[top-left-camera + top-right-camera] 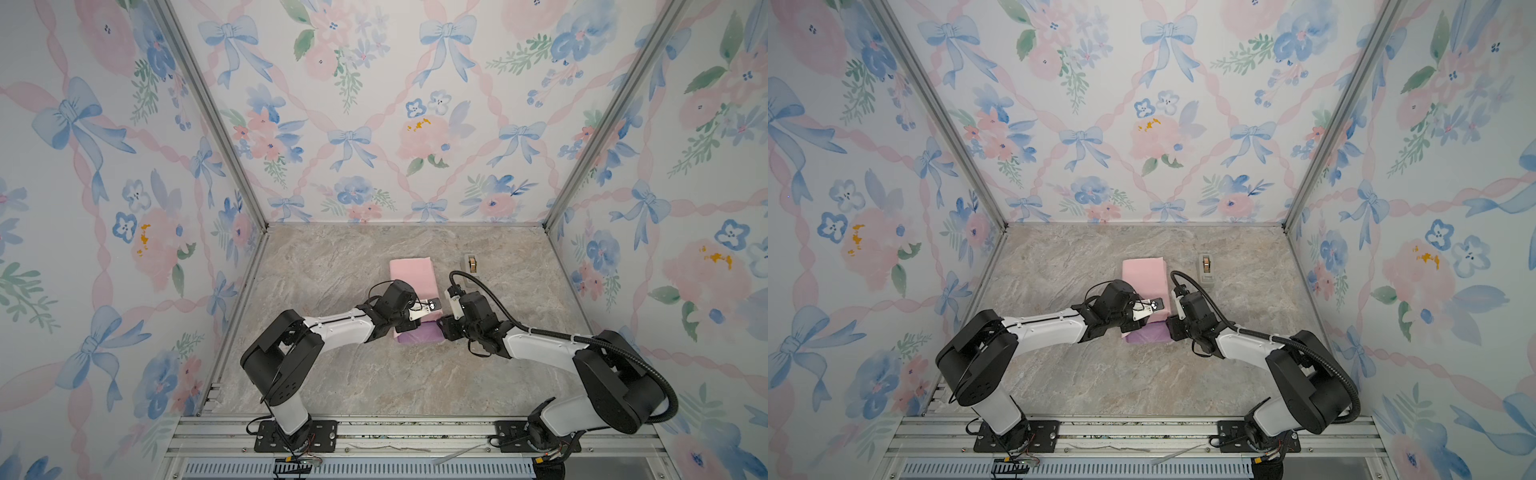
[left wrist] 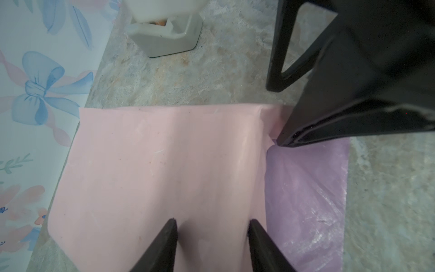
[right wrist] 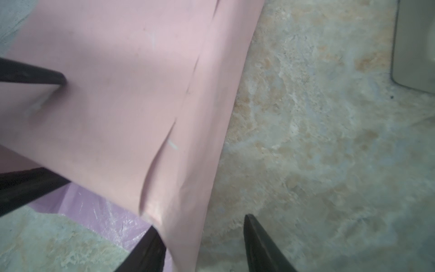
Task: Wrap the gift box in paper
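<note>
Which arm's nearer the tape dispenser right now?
Right. The right arm sits just on the near side of the dispenser, at the right edge of the paper. The left arm is over the paper, farther to the dispenser's left.

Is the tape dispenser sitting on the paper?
No, the tape dispenser stands on the bare table, apart from the paper.

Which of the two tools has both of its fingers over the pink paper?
The left tool: both fingers are over the paper. The right tool straddles its edge, one finger over bare table.
</note>
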Robot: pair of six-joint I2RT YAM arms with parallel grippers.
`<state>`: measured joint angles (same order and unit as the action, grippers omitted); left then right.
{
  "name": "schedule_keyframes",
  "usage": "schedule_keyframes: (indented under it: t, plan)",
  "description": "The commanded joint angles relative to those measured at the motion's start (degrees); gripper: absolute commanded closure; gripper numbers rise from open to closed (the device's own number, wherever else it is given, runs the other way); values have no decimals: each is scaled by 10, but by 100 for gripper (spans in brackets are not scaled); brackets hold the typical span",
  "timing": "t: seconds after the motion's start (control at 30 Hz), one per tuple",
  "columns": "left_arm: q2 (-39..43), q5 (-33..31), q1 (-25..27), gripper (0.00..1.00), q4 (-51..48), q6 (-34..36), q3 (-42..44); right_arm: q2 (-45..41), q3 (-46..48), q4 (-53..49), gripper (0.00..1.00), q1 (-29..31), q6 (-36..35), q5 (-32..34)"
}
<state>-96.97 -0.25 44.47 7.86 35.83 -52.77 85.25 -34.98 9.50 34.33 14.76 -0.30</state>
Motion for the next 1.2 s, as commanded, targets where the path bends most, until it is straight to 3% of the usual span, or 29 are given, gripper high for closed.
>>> schedule_keyframes:
  t: [0.0, 0.2, 0.27, 0.47, 0.73, 0.97, 1.07, 1.17]
  plan:
    - [2, -13, 4, 51, 23, 5, 15, 9, -15, 22, 46, 9, -4, 7]
    - [1, -23, 5, 51, 35, 11, 21, 16, -14, 28, 45, 9, 4, 12]
    - [3, -19, 6, 50, 35, 9, 21, 23, -17, 27, 49, 9, 10, 22]
    - [30, 26, 8, 35, 38, -26, 15, 33, -17, 32, 63, 10, 15, 31]
    - [25, 44, 7, 30, 49, -33, -1, 35, -17, 34, 66, 10, 17, 33]
    - [-20, -2, 7, 37, 49, -11, -10, 26, -13, 24, 64, 11, 15, 30]
    - [-21, -10, 7, 41, 49, -5, -5, -4, -1, 10, 52, 11, 15, 29]
    - [-21, -16, 7, 43, 49, 1, -1, -41, 13, -15, 49, 10, 17, 18]
